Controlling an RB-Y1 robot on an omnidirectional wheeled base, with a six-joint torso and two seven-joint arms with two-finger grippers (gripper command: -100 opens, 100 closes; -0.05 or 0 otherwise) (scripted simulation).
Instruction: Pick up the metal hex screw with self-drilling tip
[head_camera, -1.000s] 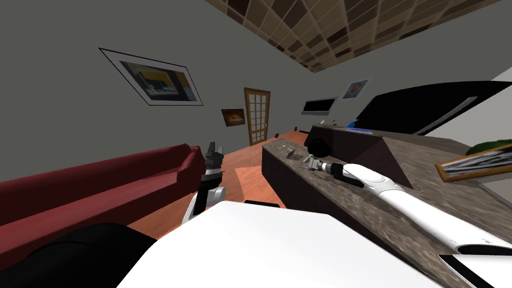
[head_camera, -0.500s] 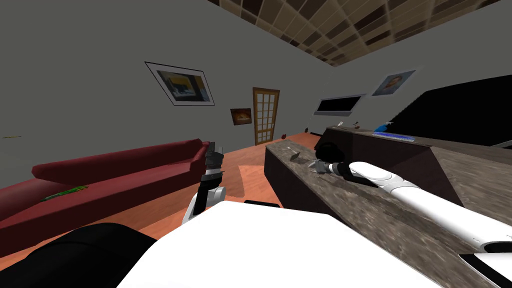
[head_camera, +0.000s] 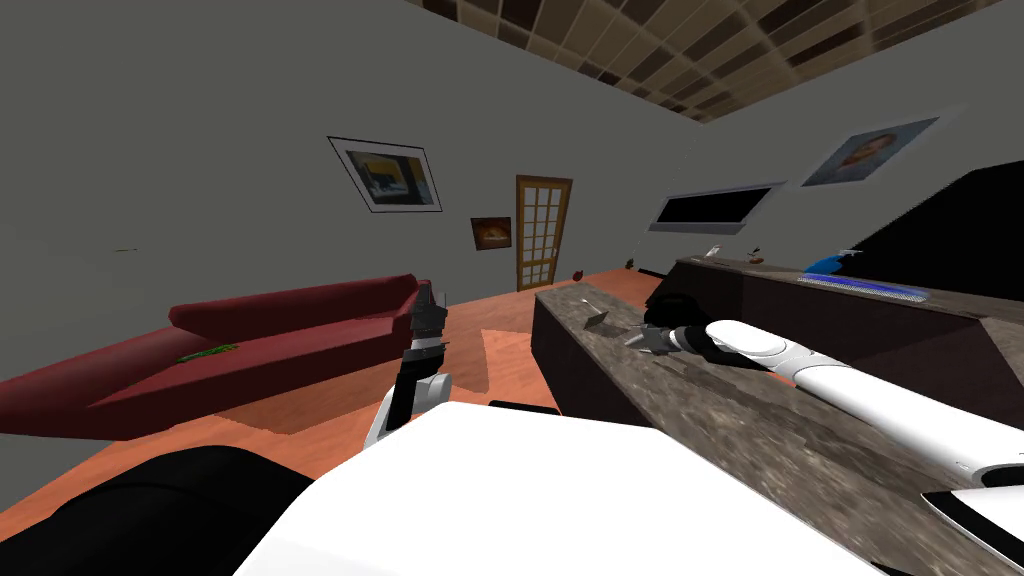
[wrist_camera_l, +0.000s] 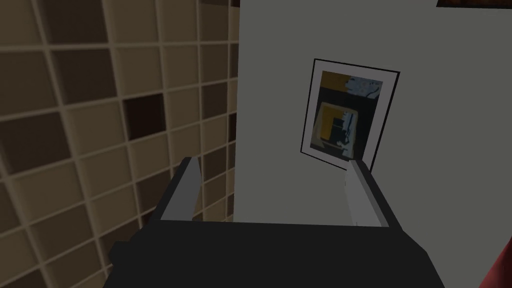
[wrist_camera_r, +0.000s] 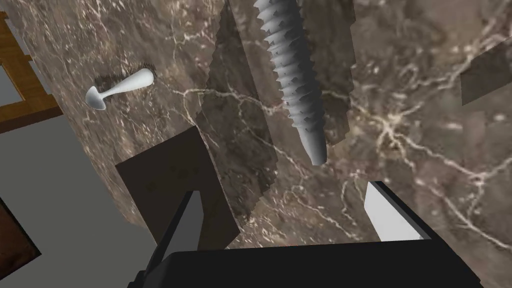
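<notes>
Head-camera view first: right gripper (head_camera: 634, 341) stretched low over a dark marbled counter (head_camera: 720, 425); left gripper (head_camera: 428, 298) raised well apart from it, idle. Left wrist view: fingers (wrist_camera_l: 186, 192) standing wide apart, holding nothing. Right wrist view: fingers (wrist_camera_r: 389, 212) likewise spread and empty, with the grey threaded screw (wrist_camera_r: 292, 80) lying on the counter just ahead, tapered tip aimed back between them, not yet touched. Off beyond one finger, near the counter's edge, a small pale mushroom-shaped piece (wrist_camera_r: 117, 90). Likely trouble: closing on the tapered tip alone, which could squirt the screw forward or set it rolling; or dipping too low and scraping the counter top. Count: one screw, one mushroom-shaped piece, two grippers.
</notes>
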